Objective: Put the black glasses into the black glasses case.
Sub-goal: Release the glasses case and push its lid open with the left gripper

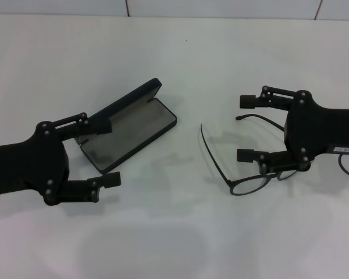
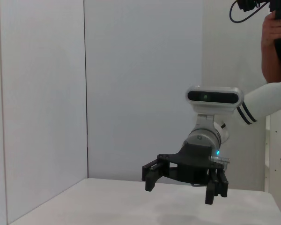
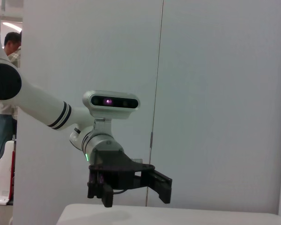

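On the white table (image 1: 180,232), seen from the head view, the left gripper (image 1: 103,151) stands with its fingers spread wide and nothing between them; its upper finger (image 1: 93,124) overlaps the near end of the black glasses case (image 1: 131,125) in that view, but whether it touches the case cannot be told, and its lower finger (image 1: 102,183) hangs over bare table just beside the case's near corner. The case lies open, its lid tilted up along the far-left side and the grey lining of the tray facing upward; no lettering on it can be read from here. The right gripper (image 1: 248,128) is also wide open and holds nothing; its upper finger (image 1: 251,101) is over the table beyond the black glasses (image 1: 244,174), and its lower finger (image 1: 250,155) sits above the frame, near the lens rims, with contact impossible to judge. The glasses lie unfolded on the table, well apart from the case and to its right, one temple arm curving out toward the case and the other running back under the gripper. A small white label on the right gripper's body (image 1: 346,150) bears dark marks too small to read. The left wrist view shows the right gripper (image 2: 182,180) farther off, spread open above the table, and the right wrist view shows the left gripper (image 3: 131,185) likewise open.
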Robot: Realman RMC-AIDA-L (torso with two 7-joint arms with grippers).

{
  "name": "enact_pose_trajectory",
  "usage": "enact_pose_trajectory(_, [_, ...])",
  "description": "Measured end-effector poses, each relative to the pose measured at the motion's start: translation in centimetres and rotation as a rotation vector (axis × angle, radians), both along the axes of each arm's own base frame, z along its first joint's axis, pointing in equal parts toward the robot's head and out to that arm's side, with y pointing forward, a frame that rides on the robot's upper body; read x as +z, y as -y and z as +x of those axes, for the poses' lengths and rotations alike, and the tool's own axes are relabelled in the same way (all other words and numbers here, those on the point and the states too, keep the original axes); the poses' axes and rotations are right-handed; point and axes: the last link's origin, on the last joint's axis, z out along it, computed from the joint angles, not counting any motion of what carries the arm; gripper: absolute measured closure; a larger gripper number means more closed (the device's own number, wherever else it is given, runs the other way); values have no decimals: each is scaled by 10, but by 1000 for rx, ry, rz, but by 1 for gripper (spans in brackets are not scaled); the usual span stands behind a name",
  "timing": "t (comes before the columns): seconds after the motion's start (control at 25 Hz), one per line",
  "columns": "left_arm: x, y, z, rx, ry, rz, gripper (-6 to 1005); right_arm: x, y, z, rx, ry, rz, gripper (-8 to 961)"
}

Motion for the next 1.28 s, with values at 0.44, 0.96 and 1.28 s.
enact_pose_trajectory(0.44, [-1, -2, 2, 0, 6, 4, 124, -1, 0, 0, 21, 25, -18, 84])
enact_pose_trajectory(0.96, [8, -115, 23, 406, -121, 81, 125, -10, 7, 8, 25, 103, -65, 84])
enact_pose_trajectory(1.28, [-17, -135, 36, 471, -419, 31, 125, -10, 8, 13, 3, 105, -54, 84])
